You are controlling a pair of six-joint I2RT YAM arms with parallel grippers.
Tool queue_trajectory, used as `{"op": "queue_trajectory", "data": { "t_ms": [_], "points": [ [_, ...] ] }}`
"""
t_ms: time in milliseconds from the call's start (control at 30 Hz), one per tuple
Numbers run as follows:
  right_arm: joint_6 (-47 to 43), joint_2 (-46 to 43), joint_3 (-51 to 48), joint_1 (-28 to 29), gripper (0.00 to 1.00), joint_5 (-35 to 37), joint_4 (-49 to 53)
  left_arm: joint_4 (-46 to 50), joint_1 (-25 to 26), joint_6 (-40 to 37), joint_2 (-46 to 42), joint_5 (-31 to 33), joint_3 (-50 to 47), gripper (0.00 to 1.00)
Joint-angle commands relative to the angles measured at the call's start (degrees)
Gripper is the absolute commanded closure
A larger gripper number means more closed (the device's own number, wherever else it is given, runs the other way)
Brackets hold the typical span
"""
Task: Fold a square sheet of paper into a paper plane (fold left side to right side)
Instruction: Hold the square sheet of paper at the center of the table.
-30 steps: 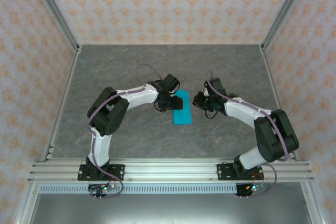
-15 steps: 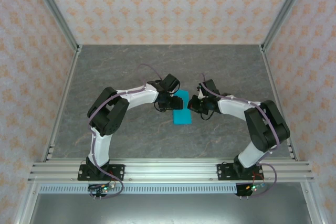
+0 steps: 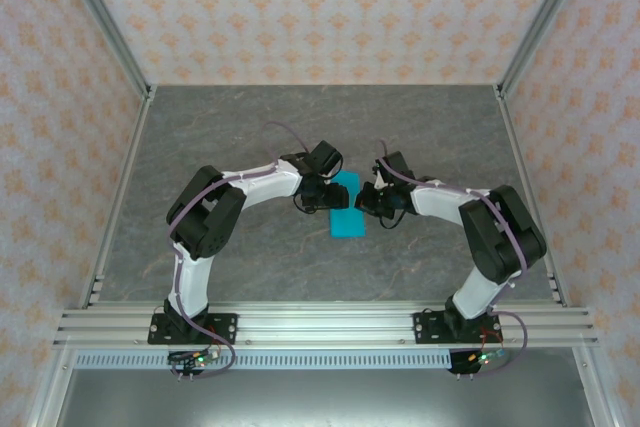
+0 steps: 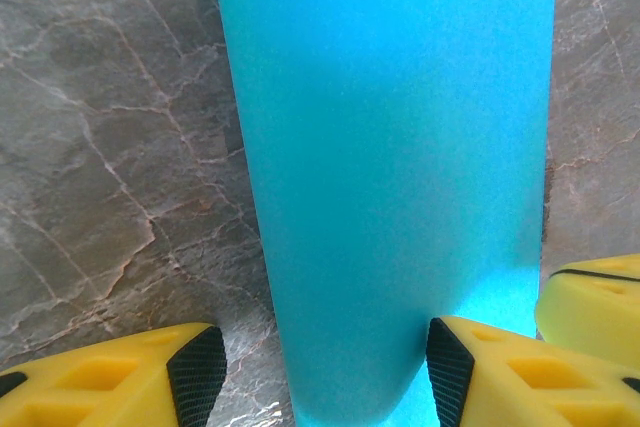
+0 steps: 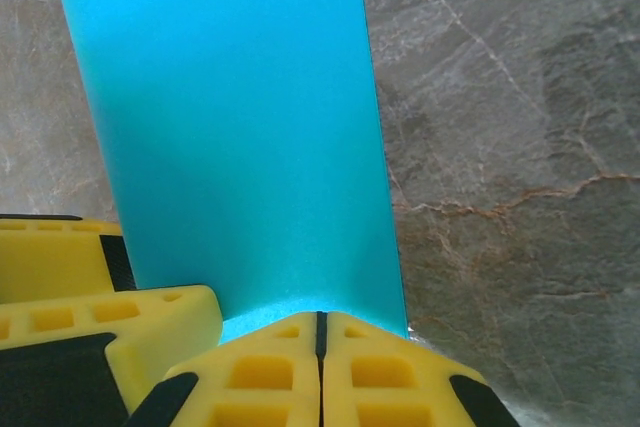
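The paper (image 4: pixel 390 147) lies flat on the table (image 5: pixel 500 127) as a long narrow strip, so the left-to-right fold looks made and what is left is probably setting it firm.

The left gripper (image 4: pixel 322 377) stands half open with nothing clamped. The strip runs straight ahead from between its fingers, one finger over bare table beside the strip's edge, the other over the strip. The right gripper (image 5: pixel 321 332) has its jaws shut tight together. Its tip sits about midway along the strip's right side, the strip stretching away in front of it, and one of the left gripper's fingers is just beside it. I cannot tell whether the tip presses the paper or only hovers on it.

To do this well:
- Use the shut tip as a blunt presser and run it along the folded edge, not across it.
- Let the other fingers pin the strip flat so it does not slide or swing.
- Press lightly, since thin paper buckles ahead of a dragging tip.
- Check that the free edges lie flush before hardening the crease.
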State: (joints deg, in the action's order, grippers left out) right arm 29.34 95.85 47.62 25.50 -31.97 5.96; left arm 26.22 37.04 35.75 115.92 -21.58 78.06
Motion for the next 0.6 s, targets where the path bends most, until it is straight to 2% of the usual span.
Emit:
{"op": "queue_trajectory", "data": {
  "t_ms": [0,567],
  "points": [
    [0.29,0.92,1.6,0.31,0.93,0.63,-0.21,-0.79,0.92,0.02,5.2,1.36,-1.43,0.39],
    [-1.01,3.97,2.39,0.33,0.93,2.54,3.61,-0.82,0.98,0.05,4.78,1.35,-1.6,0.39]
  ]
}}
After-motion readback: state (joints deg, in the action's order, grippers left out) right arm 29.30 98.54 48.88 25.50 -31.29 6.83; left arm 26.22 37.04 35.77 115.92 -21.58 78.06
